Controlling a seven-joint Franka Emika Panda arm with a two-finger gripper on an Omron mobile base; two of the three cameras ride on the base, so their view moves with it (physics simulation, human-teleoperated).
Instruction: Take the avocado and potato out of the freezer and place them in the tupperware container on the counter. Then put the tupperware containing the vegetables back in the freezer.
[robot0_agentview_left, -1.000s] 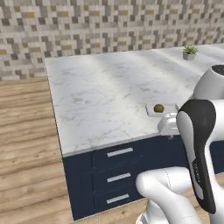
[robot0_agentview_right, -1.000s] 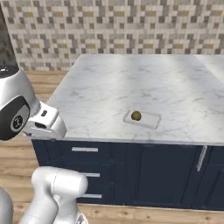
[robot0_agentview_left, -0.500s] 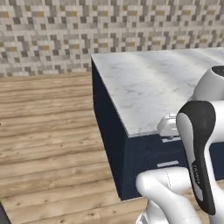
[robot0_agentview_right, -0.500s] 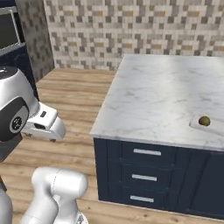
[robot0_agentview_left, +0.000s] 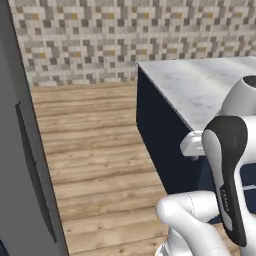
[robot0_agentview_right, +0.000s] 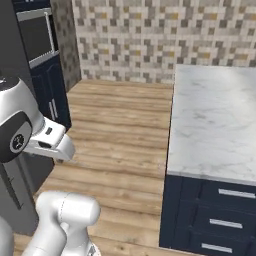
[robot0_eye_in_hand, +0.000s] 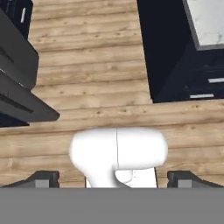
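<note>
Left base view: the freezer (robot0_agentview_left: 22, 150) is seen as a tall grey slab at the near left, door open; the counter (robot0_agentview_left: 200, 85) lies to the right, no container made out on the visible part
Right base view: bare marble is shown at the right, wooden floor (robot0_agentview_right: 120, 125) in between
Hand view: the gripper (robot0_eye_in_hand: 113, 178) is pointed down at the floor, tips spread wide, nothing held
Progress: judged unfinished; avocado, potato and tupperware are not located here; the freezer is already open

Bare wooden floor (robot0_agentview_right: 120, 125) lies open between the counter (robot0_agentview_right: 220, 120) and the grey freezer (robot0_agentview_left: 22, 165). The freezer's wall stands close on the left.
</note>
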